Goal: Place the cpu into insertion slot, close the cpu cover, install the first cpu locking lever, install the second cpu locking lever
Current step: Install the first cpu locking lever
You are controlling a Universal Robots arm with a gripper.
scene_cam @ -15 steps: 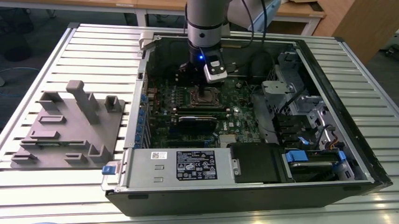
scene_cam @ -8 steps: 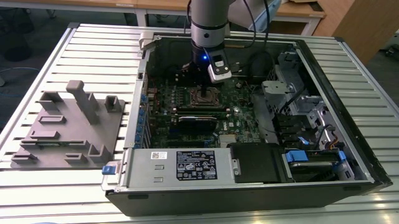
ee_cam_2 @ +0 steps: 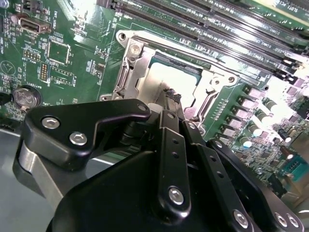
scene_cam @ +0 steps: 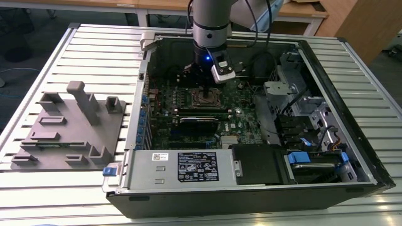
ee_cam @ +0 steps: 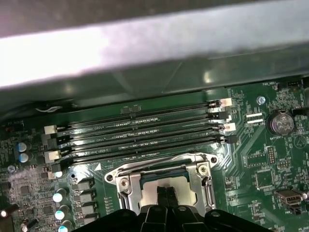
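I have the hand (ee_cam_2: pixel 170 99) down inside the open computer case (scene_cam: pixel 351 155), right over the insertion slot (scene_cam: pixel 206 97) on the green board (ee_cam_2: pixel 82 63). In both wrist views its two fingertips (ee_cam: pixel 166 195) look pressed together, tips resting at or just above the bright metal top of the cpu (ee_cam_2: pixel 166 79); I can't tell whether they actually touch it. I judge they are held closed and upright like that to work as a single narrow probe in the tight frame, rather than to pinch anything.

The cpu already lies in the slot, flat and square to it, a pale silver-grey plate that glares under the light. The cpu cover (ee_cam_2: pixel 133 67) appears to be folded down around it, its thin dull-silver frame bordering the chip on all sides with the chip showing through the cut-out. Whether either locking lever is latched I can't make out.

Long black memory slots (ee_cam: pixel 140 130) run just beside the socket. The case lies on its side on the slatted surface (scene_cam: pixel 94 52), so the board faces up towards the arm, with a grey fixture block (scene_cam: pixel 69 127) well apart at the exterior view's left.
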